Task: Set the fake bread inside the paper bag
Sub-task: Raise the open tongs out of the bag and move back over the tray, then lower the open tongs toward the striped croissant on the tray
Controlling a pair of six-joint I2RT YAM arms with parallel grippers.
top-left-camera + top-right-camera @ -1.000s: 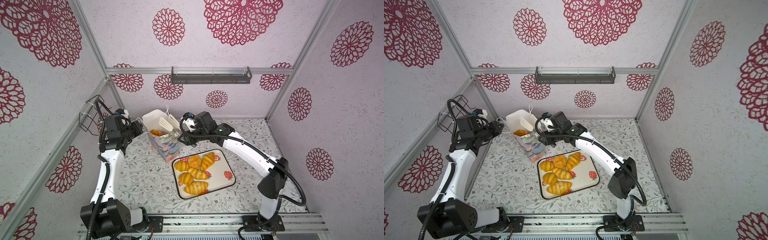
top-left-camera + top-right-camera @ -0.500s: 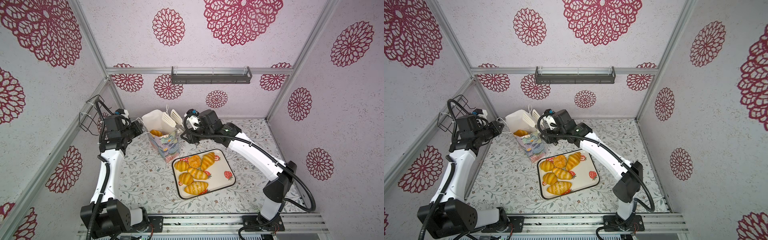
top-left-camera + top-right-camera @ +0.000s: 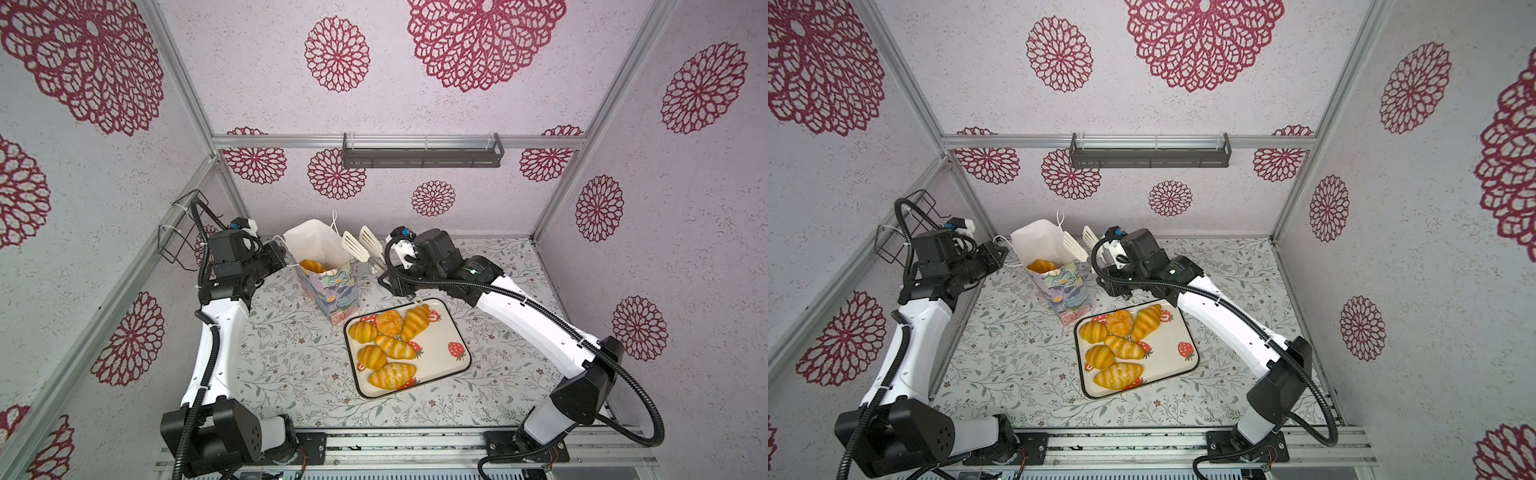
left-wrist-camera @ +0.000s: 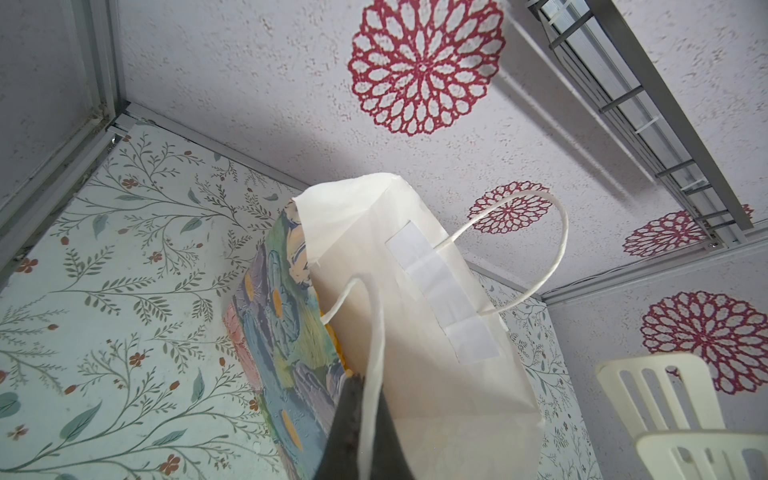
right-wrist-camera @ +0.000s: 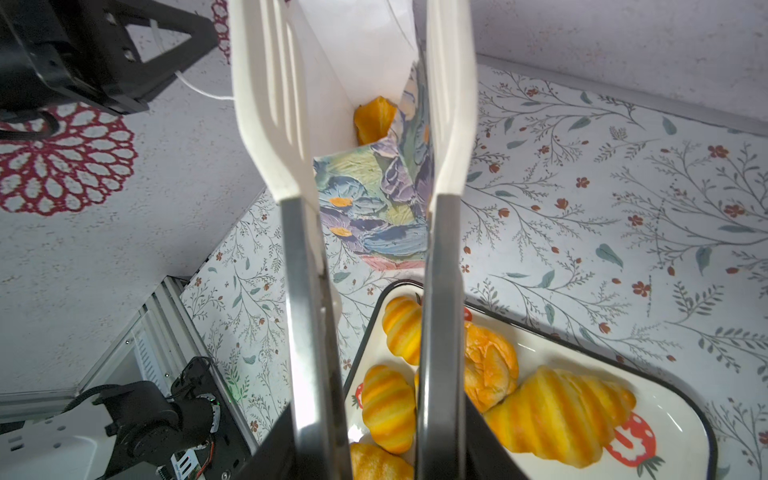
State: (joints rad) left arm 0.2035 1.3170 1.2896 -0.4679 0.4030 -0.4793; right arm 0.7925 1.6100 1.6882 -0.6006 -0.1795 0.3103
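Note:
The paper bag (image 3: 332, 286) (image 3: 1065, 286) stands open at the back of the table, leaning left, with one fake bread (image 3: 312, 266) (image 5: 374, 118) inside. My left gripper (image 3: 282, 255) (image 4: 365, 399) is shut on the bag's white cord handle (image 4: 376, 332). Several more fake bread pieces (image 3: 415, 322) (image 5: 557, 411) lie on the white strawberry tray (image 3: 449, 332). My right gripper (image 3: 392, 282) (image 5: 374, 436), part open, holds white slotted tongs (image 3: 361, 249) (image 5: 270, 104). Their paddles stand apart and empty, just right of the bag's mouth.
A black wire basket (image 3: 178, 232) hangs on the left wall behind the left arm. A dark shelf (image 3: 422, 151) is fixed high on the back wall. The tray sits right against the bag's base.
The right arm has drawn the empty tongs up and to the right, from over the bag's mouth to beside it. The left arm and the bag have stayed put.

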